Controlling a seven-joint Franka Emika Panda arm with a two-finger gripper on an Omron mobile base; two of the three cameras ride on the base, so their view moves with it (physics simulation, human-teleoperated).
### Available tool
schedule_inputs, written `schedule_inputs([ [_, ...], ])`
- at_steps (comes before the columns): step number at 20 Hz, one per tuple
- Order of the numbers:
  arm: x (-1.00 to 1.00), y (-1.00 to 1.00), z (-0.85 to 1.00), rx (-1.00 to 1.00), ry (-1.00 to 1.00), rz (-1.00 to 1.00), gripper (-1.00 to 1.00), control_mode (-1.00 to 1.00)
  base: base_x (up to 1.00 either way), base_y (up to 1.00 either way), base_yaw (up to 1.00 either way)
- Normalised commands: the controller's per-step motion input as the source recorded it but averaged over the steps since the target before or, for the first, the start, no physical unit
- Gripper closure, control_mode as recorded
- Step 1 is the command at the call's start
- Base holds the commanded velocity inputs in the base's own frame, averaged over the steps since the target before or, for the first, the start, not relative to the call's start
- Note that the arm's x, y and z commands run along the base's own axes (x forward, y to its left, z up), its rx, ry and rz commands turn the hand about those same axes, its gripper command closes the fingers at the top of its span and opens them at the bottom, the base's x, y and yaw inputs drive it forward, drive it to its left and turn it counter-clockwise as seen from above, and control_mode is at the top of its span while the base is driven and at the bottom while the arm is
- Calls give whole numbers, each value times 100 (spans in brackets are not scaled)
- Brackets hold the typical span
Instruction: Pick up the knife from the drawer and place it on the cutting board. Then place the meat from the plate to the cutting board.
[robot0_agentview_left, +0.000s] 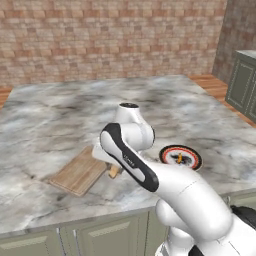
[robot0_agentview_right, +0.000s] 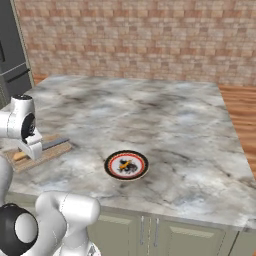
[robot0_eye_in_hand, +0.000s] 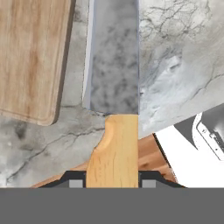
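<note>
My gripper (robot0_eye_in_hand: 113, 181) is shut on the tan wooden handle of the knife (robot0_eye_in_hand: 114, 78). Its grey-blue blade points away from the hand, over the marble just beside the long edge of the cutting board (robot0_eye_in_hand: 30, 57). In the left base view the cutting board (robot0_agentview_left: 79, 171) lies near the counter's front edge, and the knife handle (robot0_agentview_left: 114, 171) peeks out under my forearm. From the right, the knife (robot0_agentview_right: 54, 144) hangs at the cutting board (robot0_agentview_right: 37, 157) below my gripper (robot0_agentview_right: 30, 149). The red-rimmed plate (robot0_agentview_left: 181, 156) (robot0_agentview_right: 126, 165) holds the meat (robot0_agentview_right: 125, 165). The drawer is out of view.
A marble counter (robot0_agentview_left: 65, 110) stretches wide behind the board and plate, backed by a brick wall. Sage-green cabinet fronts (robot0_agentview_left: 100, 235) run under its front edge. A dark tall appliance (robot0_agentview_right: 10, 50) stands at far left in the right base view.
</note>
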Motion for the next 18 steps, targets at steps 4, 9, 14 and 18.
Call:
schedule_inputs([
  [4, 1, 31, -19, -11, 0, 8, 100, -100, 0, 0, 0],
  [9, 26, 37, -17, -7, 0, 1, 100, -100, 0, 0, 0],
  [14, 28, 22, -35, 0, 0, 0, 100, -100, 0, 0, 0],
  [18, 31, 21, -37, 0, 0, 0, 100, -100, 0, 0, 0],
])
